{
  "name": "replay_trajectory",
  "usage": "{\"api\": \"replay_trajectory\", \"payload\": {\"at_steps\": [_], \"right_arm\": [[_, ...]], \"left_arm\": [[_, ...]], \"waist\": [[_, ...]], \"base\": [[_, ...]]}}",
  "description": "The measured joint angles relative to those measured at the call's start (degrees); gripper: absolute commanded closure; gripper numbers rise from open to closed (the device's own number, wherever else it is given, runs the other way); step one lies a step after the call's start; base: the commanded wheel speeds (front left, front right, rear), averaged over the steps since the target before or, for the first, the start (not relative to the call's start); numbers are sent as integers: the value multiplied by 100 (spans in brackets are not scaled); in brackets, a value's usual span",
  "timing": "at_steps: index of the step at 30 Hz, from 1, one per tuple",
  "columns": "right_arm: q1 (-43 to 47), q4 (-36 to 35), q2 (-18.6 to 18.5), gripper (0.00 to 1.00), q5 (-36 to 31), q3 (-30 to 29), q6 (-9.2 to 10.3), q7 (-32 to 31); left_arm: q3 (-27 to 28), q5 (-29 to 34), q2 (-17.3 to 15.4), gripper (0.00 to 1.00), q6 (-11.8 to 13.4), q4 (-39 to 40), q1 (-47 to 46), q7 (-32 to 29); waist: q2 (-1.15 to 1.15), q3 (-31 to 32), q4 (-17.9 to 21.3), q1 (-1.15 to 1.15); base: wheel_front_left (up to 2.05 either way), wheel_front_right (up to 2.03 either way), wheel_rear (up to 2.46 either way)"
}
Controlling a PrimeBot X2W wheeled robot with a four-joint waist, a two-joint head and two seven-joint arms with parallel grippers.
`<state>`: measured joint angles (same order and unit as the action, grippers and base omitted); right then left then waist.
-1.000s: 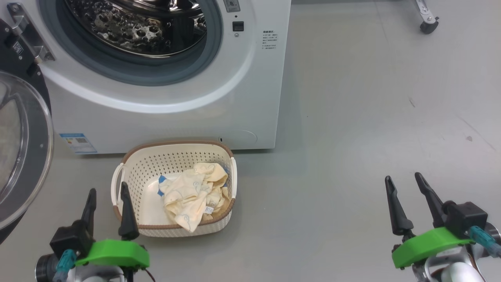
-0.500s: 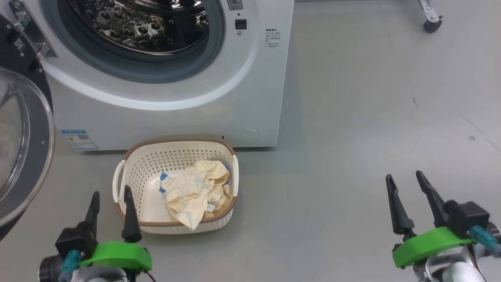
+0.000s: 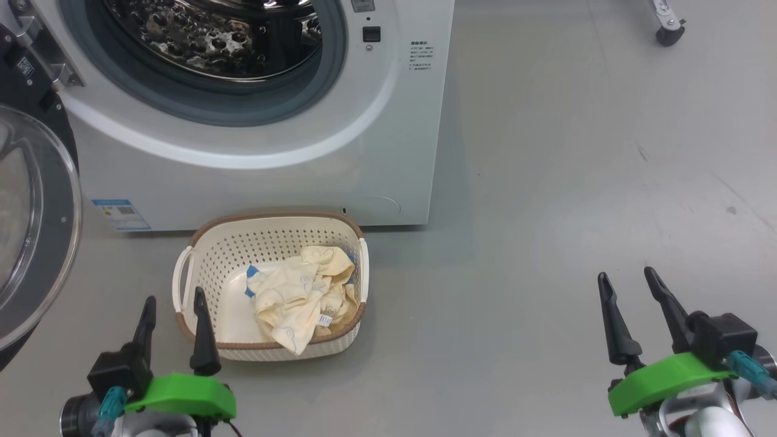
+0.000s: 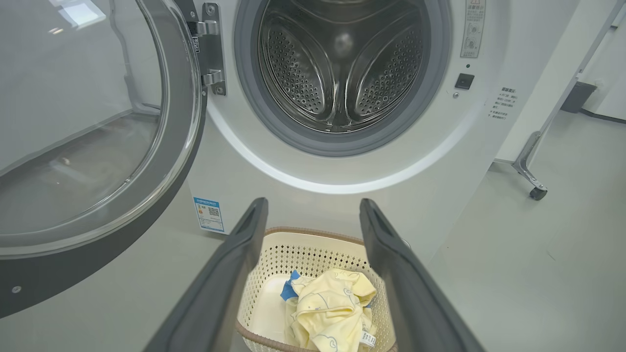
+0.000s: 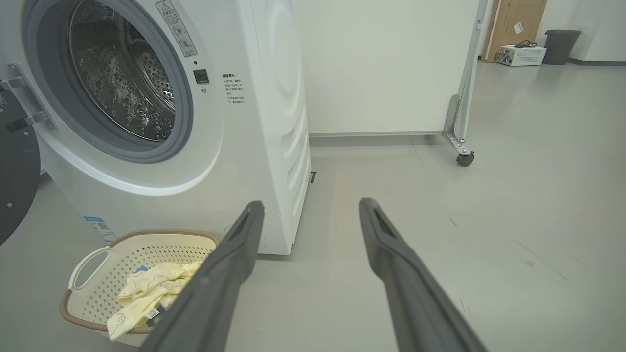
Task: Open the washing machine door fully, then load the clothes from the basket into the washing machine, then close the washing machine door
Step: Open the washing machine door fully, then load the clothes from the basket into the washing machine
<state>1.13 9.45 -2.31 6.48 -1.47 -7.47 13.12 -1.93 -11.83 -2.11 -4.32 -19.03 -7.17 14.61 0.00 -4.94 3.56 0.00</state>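
Observation:
The white washing machine stands open, its steel drum bare inside. The washing machine door is swung out wide to the left, black rim and glass bowl facing me; the left wrist view shows the door at its left. On the floor in front sits the cream basket holding pale-yellow clothes. My left gripper is open and empty, just this side of the basket's near-left corner. My right gripper is open and empty over bare floor, far right of the basket.
Grey floor stretches to the right of the machine. A wheeled metal leg of a white partition stands at the back right. A cardboard box and a bin are far off.
The whole head view has shifted slightly, so the camera moved. The left gripper sits a little lower and nearer in the picture than a second ago; the right gripper, basket and clothes are as before.

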Motion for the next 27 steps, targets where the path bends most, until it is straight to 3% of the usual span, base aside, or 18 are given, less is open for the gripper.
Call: {"api": "replay_trajectory", "payload": {"at_steps": [11,27], "right_arm": [[-7,22,0,0,1,0,0,5],[-37,79,1,0,10,0,0,57]], "left_arm": [[-53,22,-9,0,-42,-11,-39,0],[-90,24,-48,0,-15,41,-158,0]], "waist": [[0,-52,12,0],[0,-138,-31,0]], "base": [[38,-38,0],[152,-152,0]]}}
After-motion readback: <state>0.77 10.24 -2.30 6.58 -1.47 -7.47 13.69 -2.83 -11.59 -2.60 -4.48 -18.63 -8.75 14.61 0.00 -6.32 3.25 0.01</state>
